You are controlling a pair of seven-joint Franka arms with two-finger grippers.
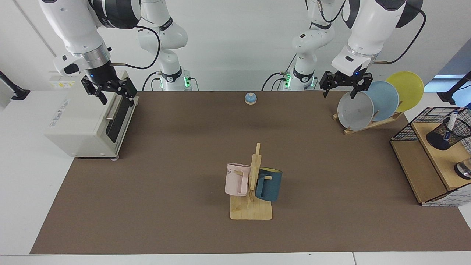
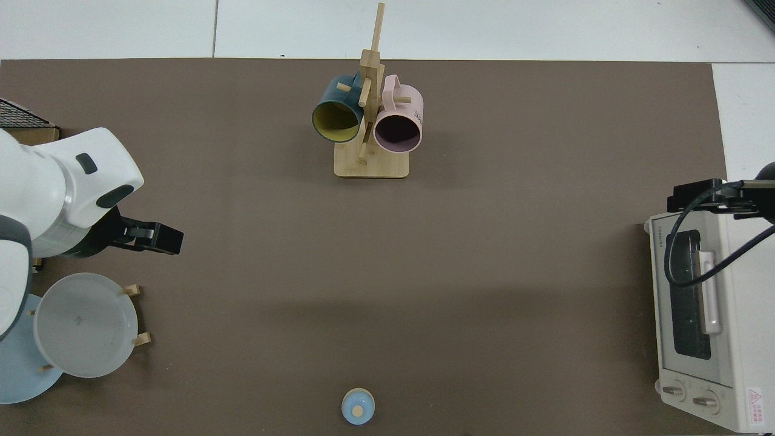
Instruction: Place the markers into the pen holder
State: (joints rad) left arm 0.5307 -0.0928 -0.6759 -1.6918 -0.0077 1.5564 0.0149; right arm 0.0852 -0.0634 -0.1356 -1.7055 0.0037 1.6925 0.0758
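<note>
The slim white marker with a dark blue cap (image 1: 450, 125) stands tilted inside the black wire-mesh pen holder (image 1: 447, 134) at the frame's right edge. The left pincer (image 1: 341, 87) hangs empty, fingers apart, above the grey plate (image 1: 355, 110). The right pincer (image 1: 109, 91), fingers apart, hovers over the white toaster oven (image 1: 90, 121), upper left.

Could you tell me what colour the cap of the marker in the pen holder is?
Dark blue; the marker shows best in the facing view.
</note>
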